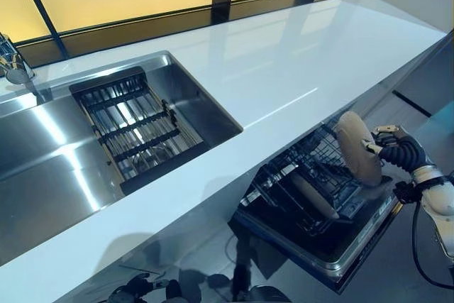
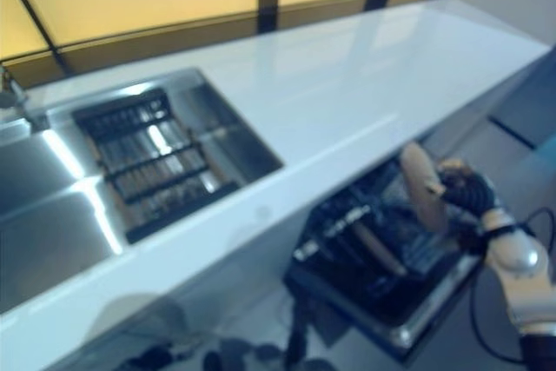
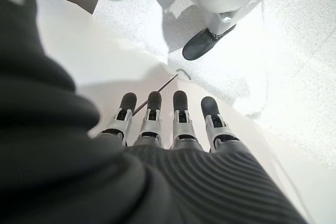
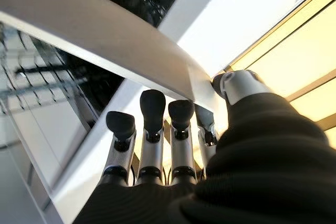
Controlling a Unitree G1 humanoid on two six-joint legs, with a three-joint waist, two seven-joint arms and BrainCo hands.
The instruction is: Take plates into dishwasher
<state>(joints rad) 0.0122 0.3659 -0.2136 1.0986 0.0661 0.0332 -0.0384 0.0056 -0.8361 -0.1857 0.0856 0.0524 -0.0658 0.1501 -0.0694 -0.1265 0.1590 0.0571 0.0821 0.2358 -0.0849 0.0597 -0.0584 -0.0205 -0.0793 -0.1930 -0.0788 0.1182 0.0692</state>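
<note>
A pale round plate (image 1: 357, 148) stands on edge above the pulled-out dishwasher rack (image 1: 298, 168), below the counter's front edge. My right hand (image 1: 396, 148) is shut on its rim from the right. In the right wrist view the thumb (image 4: 236, 85) pinches the plate (image 4: 105, 30) against the fingers (image 4: 152, 124). Another plate (image 1: 312, 196) leans in the rack. My left hand (image 1: 142, 290) hangs low by the floor, fingers (image 3: 176, 116) straight and holding nothing.
The open dishwasher door (image 1: 355, 250) juts out under the rack. A white countertop (image 1: 284, 69) runs across, with a steel sink (image 1: 42, 175) at left holding a dark drying rack (image 1: 135, 125). A faucet (image 1: 14, 62) stands at the far left.
</note>
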